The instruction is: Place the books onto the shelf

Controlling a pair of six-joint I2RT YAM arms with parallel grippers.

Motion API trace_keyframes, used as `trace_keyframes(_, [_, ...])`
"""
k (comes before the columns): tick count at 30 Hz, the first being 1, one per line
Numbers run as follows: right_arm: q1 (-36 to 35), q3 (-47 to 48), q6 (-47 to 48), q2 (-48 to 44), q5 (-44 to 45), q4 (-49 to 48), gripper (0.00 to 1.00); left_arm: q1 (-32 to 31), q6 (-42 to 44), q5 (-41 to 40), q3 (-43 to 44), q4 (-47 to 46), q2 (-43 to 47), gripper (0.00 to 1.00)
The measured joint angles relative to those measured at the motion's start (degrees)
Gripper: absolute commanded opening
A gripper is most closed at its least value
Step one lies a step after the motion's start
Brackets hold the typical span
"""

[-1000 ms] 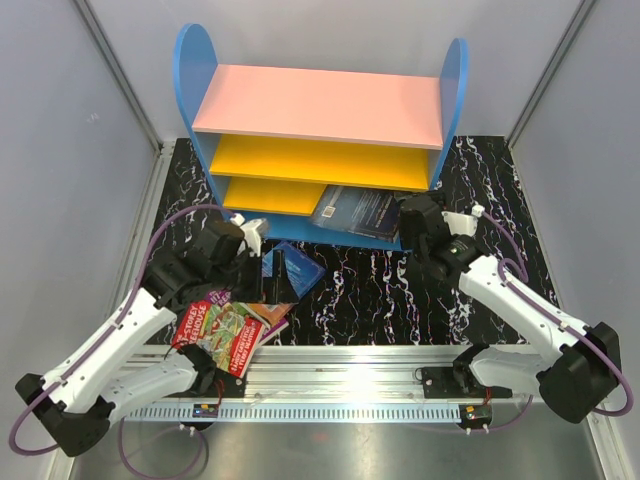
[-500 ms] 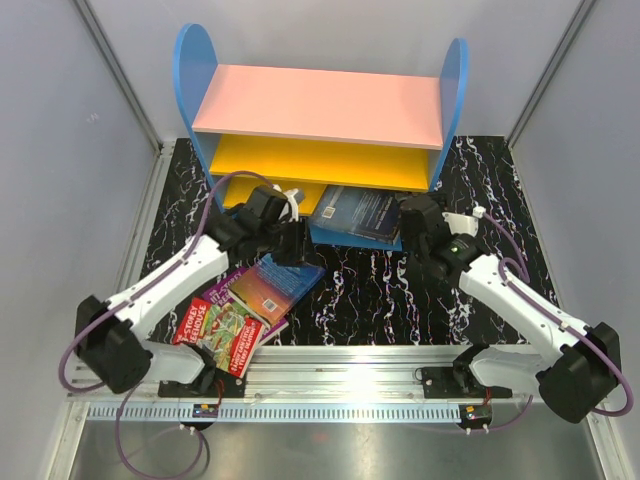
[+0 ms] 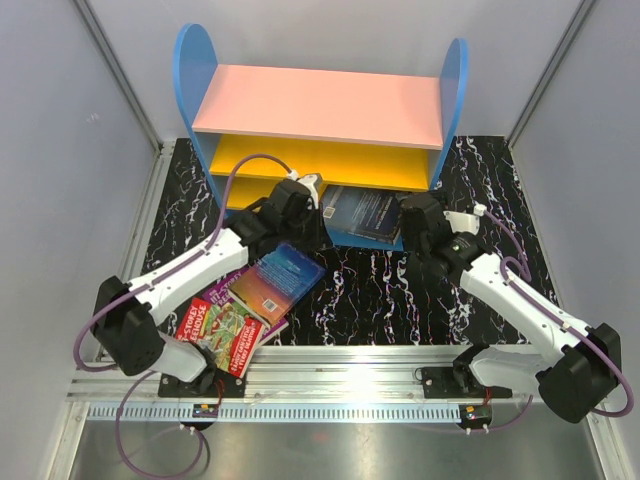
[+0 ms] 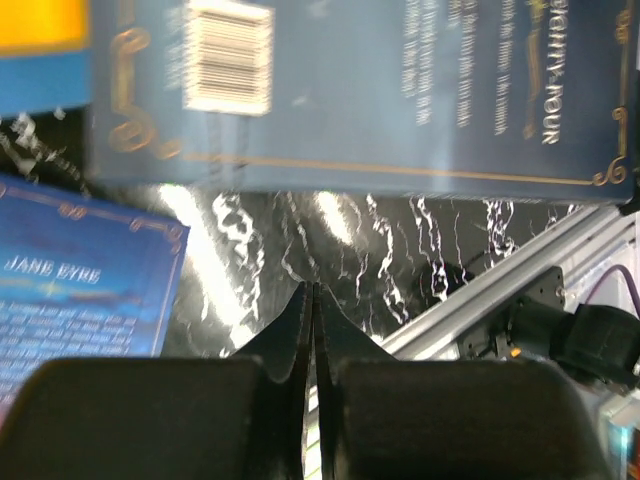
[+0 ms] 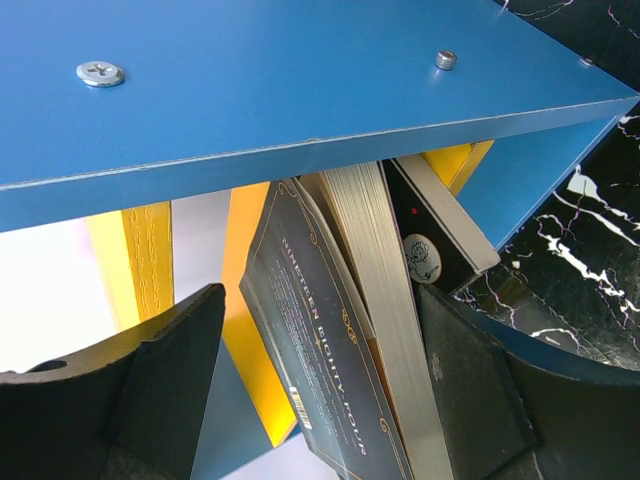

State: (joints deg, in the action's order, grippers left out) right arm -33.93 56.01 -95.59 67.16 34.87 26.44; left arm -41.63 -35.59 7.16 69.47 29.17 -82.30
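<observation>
Book with gold trim point(image 3: 362, 212) half on shelf point(image 3: 318, 105)

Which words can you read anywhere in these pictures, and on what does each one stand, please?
"JANE EYRE": on the blue book.
"NINETEEN EIGHTY-FOUR": on the dark blue book.
"STOREY TREEHOUSE": on the red book, only just legible.
All the smaller print on the covers is too blurred to read.

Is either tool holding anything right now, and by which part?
Nothing is clearly held. The left tool is shut on nothing; the right tool stands open, straddling the end of the dark blue book without visibly clamping it.
</observation>
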Motion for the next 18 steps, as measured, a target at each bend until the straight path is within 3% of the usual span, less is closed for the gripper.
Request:
trace_keyframes(8, [0.81,0.00,0.15,0.00,-0.26,-0.04,0.85,-6.49,-0.11,-6.75,3.34,-5.46,-7.67,0.00])
trace_keyframes(18, [2.60,0.00,1.95,-0.55,-1.79,0.02,0.85,-7.56,0.09,-11.13,9.18,-6.38,-14.01,0.00])
